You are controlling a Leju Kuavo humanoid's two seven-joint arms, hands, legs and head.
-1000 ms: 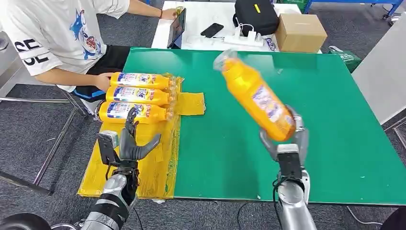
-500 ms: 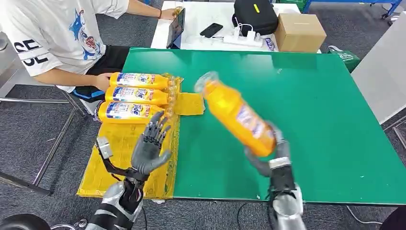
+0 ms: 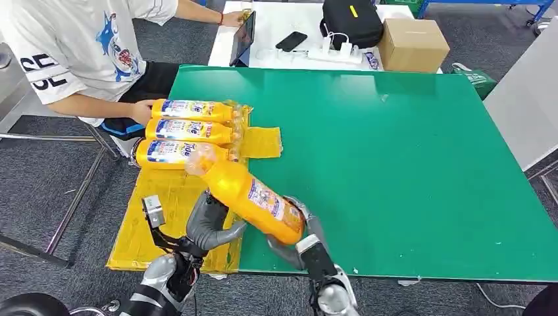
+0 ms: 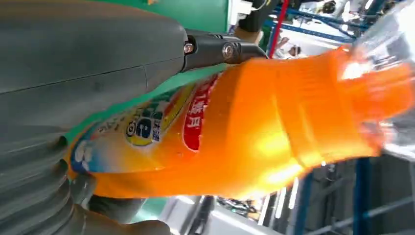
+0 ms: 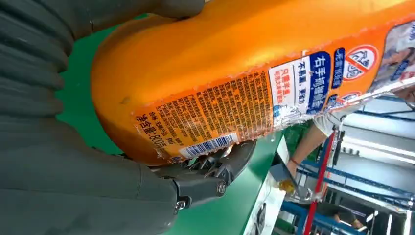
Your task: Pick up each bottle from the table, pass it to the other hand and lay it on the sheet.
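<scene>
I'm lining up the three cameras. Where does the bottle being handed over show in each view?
Head view: the bottle lies slanted low in the middle, base in the right robot hand, with the left robot hand under its upper half.
Left wrist view: it crosses the picture, clear cap toward the right edge.
Right wrist view: its base and back label take up the upper half.
Shared landmark: the green table.

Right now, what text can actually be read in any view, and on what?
"Tide": label of a lying bottle on the yellow sheet.
"净含量:800g", weight digits uncertain: back label of the held bottle, beside a barcode.
"右手": blue panel on that label; the rest is too small.
White characters in the red oval on the held bottle's front label: blurred.
Letters on the person's sleeve: cut off.
</scene>
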